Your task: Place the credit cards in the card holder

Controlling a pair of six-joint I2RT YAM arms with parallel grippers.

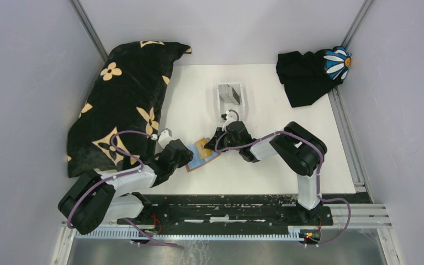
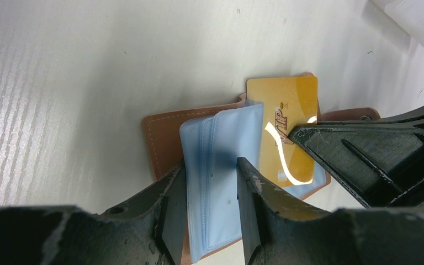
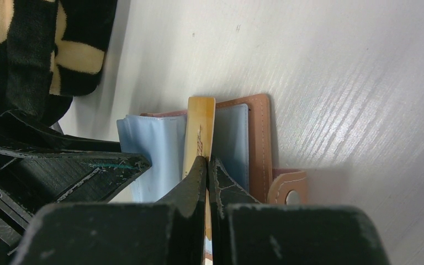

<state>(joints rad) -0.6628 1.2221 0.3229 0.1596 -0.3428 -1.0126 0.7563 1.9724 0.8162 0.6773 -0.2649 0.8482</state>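
Right wrist: right jaws pinch stiff, slick gold card (image 3: 200, 124) by its end.
Left jaws clamp floppy sleeves (image 2: 221, 143) of the card holder (image 2: 163, 132).

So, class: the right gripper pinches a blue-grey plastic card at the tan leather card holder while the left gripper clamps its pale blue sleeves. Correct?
No: the plastic card in the right gripper is gold-yellow, not blue-grey; the left wrist view shows it. The left gripper clamps the pale blue sleeves of the tan leather card holder.

card holder (image 2: 163, 138) on table (image 2: 88, 66), card (image 2: 284, 105) upon it, tray (image 1: 243, 95) behind
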